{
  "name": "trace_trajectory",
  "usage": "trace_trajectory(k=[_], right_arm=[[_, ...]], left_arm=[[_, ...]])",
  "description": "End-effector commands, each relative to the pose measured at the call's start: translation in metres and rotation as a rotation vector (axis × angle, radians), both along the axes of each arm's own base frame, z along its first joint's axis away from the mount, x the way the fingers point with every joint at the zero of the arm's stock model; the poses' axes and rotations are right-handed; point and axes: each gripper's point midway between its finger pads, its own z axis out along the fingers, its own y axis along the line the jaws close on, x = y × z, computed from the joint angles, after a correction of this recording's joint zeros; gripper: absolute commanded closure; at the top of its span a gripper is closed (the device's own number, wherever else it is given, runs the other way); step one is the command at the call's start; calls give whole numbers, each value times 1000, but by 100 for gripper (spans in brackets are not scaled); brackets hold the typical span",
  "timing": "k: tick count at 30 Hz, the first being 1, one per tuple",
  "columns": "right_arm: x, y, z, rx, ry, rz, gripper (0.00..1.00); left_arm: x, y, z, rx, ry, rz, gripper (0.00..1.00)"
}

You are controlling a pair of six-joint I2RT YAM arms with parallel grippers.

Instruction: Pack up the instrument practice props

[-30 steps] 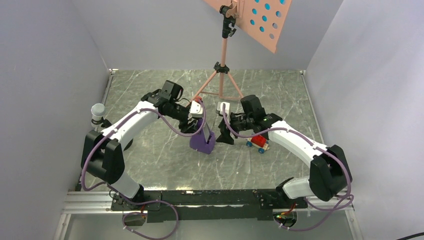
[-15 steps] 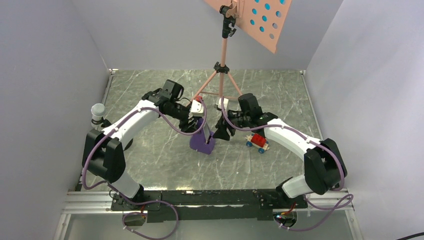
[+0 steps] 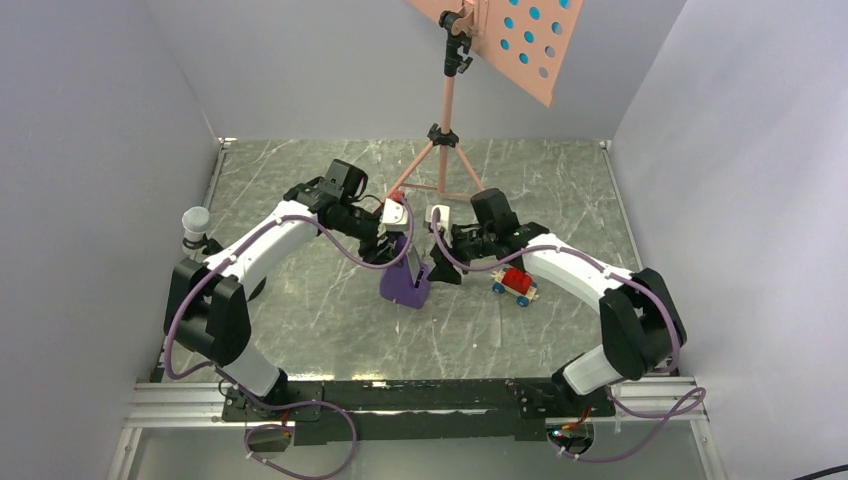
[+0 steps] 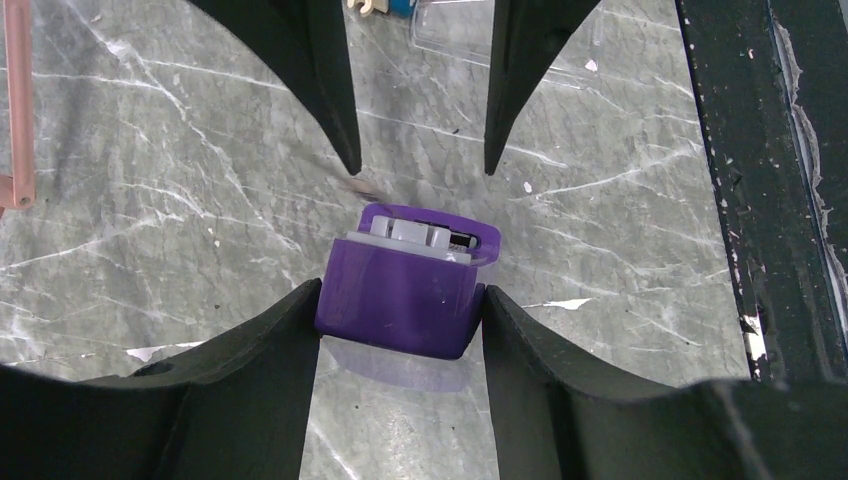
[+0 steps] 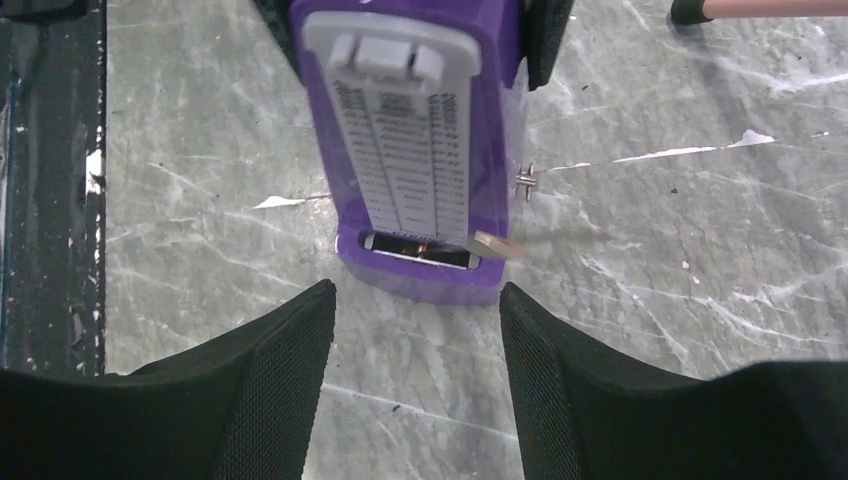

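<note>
Pinching the purple metronome (image 4: 400, 295) from both sides, the left fingers (image 4: 270, 360) hold it upright mid-tabletop (image 3: 300, 300). The right fingers (image 5: 270, 370) gape wide before its grey scaled face, holding nothing. It is a smooth plastic pyramid on a marbled surface. Packing seems barely begun: the salmon music stand (image 3: 447, 110) stands unfolded at the far side, with cyan pages (image 3: 533, 14) showing through its perforated desk.

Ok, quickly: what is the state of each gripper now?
Left gripper: closed on the purple metronome.
Right gripper: open, holding nothing.
</note>
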Motion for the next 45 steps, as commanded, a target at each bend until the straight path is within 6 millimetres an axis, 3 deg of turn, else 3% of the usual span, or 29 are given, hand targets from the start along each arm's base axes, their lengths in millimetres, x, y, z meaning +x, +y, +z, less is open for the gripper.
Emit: trace_trajectory(k=[1, 6, 10, 16, 24, 31, 37, 45], right_arm=[[26, 19, 24, 76, -27, -53, 36], [54, 21, 23, 85, 30, -193, 39], [62, 21, 26, 92, 36, -223, 42], [54, 22, 27, 92, 33, -177, 50], [48, 14, 23, 55, -19, -150, 54], [29, 10, 24, 51, 14, -107, 59], [35, 9, 18, 35, 45, -171, 66], [45, 13, 16, 32, 38, -208, 64]], left_arm=[[-4, -5, 5, -18, -16, -10, 99], [-5, -4, 4, -14, -16, -5, 99], [-5, -3, 3, -10, -17, -3, 99], [-4, -4, 3, -9, -20, 3, 99], [-2, -4, 2, -4, -16, 12, 99], [-2, -5, 1, -3, -13, 17, 99], [-1, -6, 2, -4, -6, 31, 99], [-4, -5, 2, 1, -9, 40, 99]])
